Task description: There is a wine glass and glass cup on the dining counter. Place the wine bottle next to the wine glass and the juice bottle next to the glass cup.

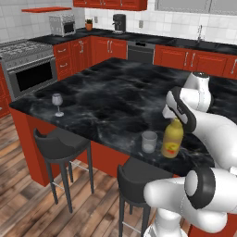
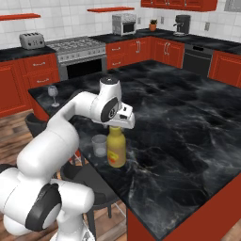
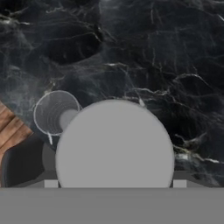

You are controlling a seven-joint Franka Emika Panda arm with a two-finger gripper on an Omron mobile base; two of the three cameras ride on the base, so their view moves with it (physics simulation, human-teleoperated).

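The juice bottle [image 1: 172, 139] stood upright on the dining counter [image 1: 115, 97] near its front edge, just beside the glass cup [image 1: 149, 141], with the robot's gripper [image 2: 116, 123] directly over its cap. From the hand's own camera the cap filled the middle of the picture between the dark fingertips [image 3: 51, 183], which sat at either side of it; whether they pinched the neck or merely flanked it could not be told. The placement by the cup looked as good as made, so the careful course would be to spread the jaws fully and lift straight up, without dragging sideways, lest the stout bottle tip into the cup or off the edge above the stools [image 1: 59, 143]. The wine glass [image 1: 57, 104] waited well apart at the far left corner of the counter.
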